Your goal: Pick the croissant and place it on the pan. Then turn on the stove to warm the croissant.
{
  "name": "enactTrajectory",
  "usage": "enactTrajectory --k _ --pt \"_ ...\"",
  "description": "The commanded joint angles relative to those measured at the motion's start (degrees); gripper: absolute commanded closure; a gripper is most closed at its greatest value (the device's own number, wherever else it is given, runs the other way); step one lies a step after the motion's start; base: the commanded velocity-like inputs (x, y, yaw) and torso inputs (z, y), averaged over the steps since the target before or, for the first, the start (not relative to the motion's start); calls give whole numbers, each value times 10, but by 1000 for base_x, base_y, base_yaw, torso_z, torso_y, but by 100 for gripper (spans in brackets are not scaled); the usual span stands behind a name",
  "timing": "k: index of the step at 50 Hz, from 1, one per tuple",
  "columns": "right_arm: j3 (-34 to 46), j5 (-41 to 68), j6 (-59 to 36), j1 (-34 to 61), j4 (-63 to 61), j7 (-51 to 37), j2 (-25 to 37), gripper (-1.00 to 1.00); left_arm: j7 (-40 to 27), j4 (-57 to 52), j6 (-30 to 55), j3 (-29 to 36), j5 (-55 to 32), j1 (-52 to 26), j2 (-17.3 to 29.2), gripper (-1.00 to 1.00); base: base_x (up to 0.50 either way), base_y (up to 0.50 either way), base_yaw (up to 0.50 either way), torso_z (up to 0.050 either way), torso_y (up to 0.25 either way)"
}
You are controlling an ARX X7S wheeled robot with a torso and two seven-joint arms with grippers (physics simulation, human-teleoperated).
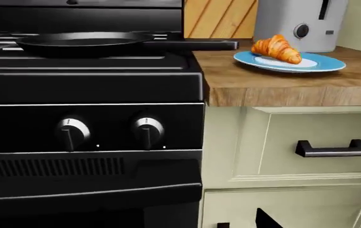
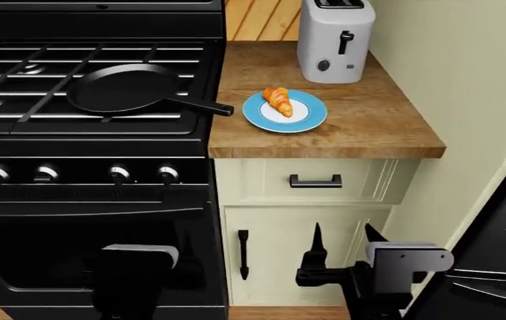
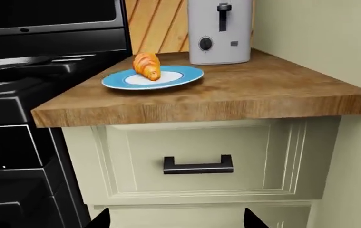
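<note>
The croissant (image 2: 278,101) lies on a blue-rimmed plate (image 2: 306,120) on the wooden counter, also visible as the croissant (image 1: 278,48) and croissant (image 3: 146,65). The black pan (image 2: 117,87) rests on the stove (image 2: 93,200) grates, its handle pointing toward the plate. My right gripper (image 2: 345,235) hangs open and empty in front of the cabinet door, well below the counter. My left gripper (image 1: 183,222) is low before the oven door; one fingertip (image 1: 266,219) shows far off centre, so it looks open with nothing held.
A grey-white toaster (image 2: 335,40) stands behind the plate. Stove knobs (image 2: 119,175) run along the front panel, two of them close in the left wrist view (image 1: 72,132). A drawer handle (image 2: 315,181) is below the counter, and a wall bounds the counter at right.
</note>
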State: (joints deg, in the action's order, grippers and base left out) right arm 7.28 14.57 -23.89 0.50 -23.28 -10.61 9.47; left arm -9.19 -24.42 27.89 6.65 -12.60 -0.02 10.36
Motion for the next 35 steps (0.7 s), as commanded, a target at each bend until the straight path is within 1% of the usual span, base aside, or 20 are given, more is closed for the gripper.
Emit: enactTrajectory --k 1,6,11,15,18,20,24,26,30,35 --pt "-27 85 -237 53 -190 -38 22 -100 -25 -204 267 -53 -90 -60 29 -100 0 0 0 0 0" --pt "-58 136 -339 107 -234 -55 22 -100 -35 -247 385 -87 -138 -124 34 -100 0 0 0 0 0" --pt "-99 186 -435 179 -261 -74 18 -100 -40 -276 466 -111 -166 -190 43 -100 0 0 0 0 0" --pt "-120 216 -497 234 -277 -84 19 -100 -36 -290 562 -166 -208 -270 26 -100 0 0 0 0 0" --pt "-136 239 -536 268 -288 -87 18 -100 -41 -287 619 -199 -241 -321 20 -100 0 0 0 0 0" --pt "-154 259 -568 291 -294 -90 12 -100 -95 -263 620 -213 -318 -340 37 -100 0 0 0 0 0" --pt "-184 292 -618 323 -303 -94 4 -100 -254 -216 620 -235 -518 -379 78 -100 0 0 0 0 0" --pt "-193 305 -631 331 -306 -93 2 -100 -307 -203 618 -239 -584 -394 91 -100 0 0 0 0 0" --pt "-206 329 -641 339 -313 -88 1 -100 -356 -193 610 -241 -642 -403 107 -100 154 0 0 0 0" --pt "-221 361 -653 351 -317 -99 0 -100 -411 -184 605 -240 -704 -411 122 -100 497 0 0 0 0"
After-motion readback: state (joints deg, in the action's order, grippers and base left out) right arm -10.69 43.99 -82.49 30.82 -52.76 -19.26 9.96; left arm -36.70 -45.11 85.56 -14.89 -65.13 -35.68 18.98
